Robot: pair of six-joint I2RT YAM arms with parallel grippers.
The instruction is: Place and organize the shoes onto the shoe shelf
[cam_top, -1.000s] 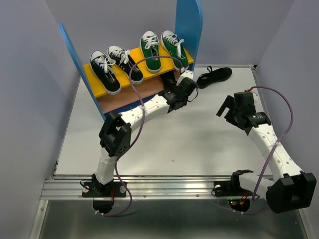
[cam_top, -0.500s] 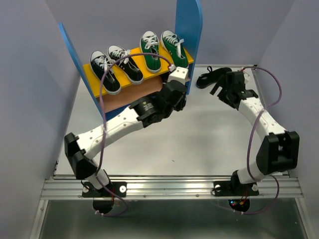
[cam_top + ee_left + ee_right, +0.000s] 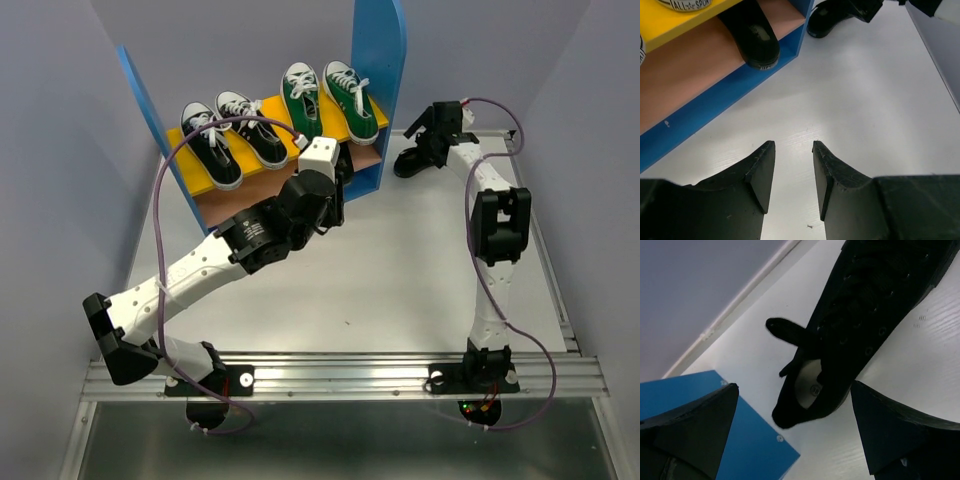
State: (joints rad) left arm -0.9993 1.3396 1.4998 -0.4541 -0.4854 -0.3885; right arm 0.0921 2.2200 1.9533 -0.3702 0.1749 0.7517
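Right gripper [image 3: 792, 386] reaches far upper right, spread wide over the black shoe [image 3: 860, 305] beside the shoe shelf [image 3: 755, 440]. Left gripper [image 3: 794, 146], half spread, empty, faces its lower board [image 3: 695, 75].

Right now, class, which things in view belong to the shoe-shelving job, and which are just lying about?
Job: shelf; two green sneakers; two black sneakers; shelved black shoe; loose black shoe.
Lying about: only a dark speck on the table.
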